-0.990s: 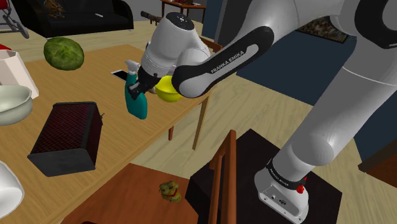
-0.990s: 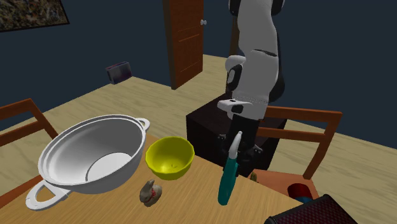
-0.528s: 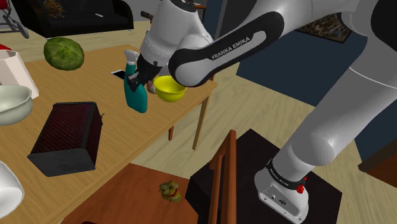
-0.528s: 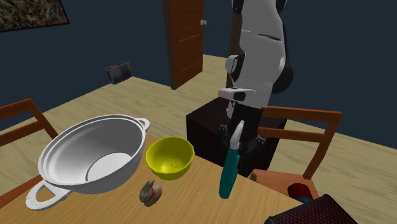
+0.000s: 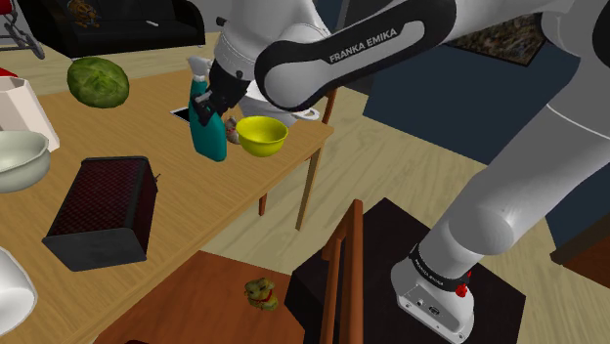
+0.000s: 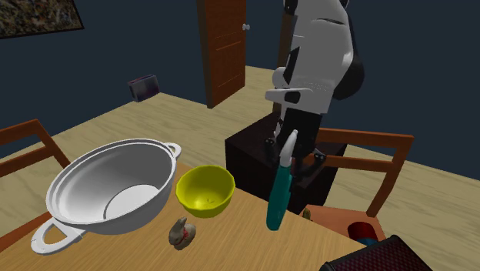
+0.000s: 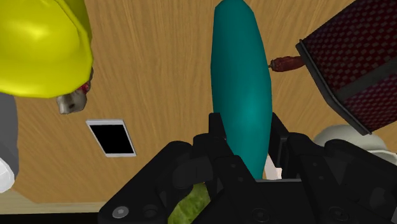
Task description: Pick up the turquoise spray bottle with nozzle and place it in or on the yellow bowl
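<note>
Spray bottle (image 7: pixel 238 76) clasped in gripper (image 7: pixel 247 130), apparently clear of table (image 7: pixel 159 95).

Between the jaws, the spray bottle (image 7: pixel 240 83) is a smooth, plain teal, topped by a pale whitish nozzle (image 6: pixel 288 146). The gripper (image 7: pixel 247 139) itself is solid black. Off to one side of the jaws, the bowl (image 7: pixel 41 48) is glossy bright yellow. On the other side is a basket (image 7: pixel 356 70), dark maroon with a fine grid pattern. Beneath the jaws, the table (image 7: pixel 159 76) is light tan with streaky wood grain, and the phone (image 7: pixel 111 137) is black with a white rim.
</note>
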`<action>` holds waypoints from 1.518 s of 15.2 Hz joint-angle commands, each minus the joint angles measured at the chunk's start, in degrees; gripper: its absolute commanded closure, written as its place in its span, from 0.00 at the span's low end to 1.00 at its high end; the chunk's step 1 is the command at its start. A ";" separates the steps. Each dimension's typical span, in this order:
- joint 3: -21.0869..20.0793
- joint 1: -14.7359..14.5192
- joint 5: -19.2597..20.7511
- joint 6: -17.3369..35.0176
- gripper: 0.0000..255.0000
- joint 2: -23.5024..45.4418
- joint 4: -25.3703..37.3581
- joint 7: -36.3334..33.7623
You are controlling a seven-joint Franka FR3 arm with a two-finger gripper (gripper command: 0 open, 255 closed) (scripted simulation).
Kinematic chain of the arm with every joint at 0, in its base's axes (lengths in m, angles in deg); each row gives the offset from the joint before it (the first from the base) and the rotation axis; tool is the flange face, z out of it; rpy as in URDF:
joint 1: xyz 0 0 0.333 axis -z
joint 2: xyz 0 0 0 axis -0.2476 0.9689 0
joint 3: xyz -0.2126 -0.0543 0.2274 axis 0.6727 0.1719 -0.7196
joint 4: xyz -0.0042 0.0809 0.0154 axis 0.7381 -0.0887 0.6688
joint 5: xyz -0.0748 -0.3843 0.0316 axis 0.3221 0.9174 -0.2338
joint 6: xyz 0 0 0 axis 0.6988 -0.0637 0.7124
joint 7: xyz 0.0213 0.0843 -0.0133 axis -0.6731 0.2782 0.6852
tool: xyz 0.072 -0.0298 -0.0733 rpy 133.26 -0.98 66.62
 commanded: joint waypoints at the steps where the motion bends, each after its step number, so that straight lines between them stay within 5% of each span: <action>1: 0.16 -0.17 -1.10 -1.54 1.00 -0.77 0.90 0.93; 12: 0.99 -0.75 -4.64 -9.23 1.00 -3.56 6.25 4.12; 23: 13.28 1.71 -15.72 -7.27 1.00 -7.50 0.60 26.18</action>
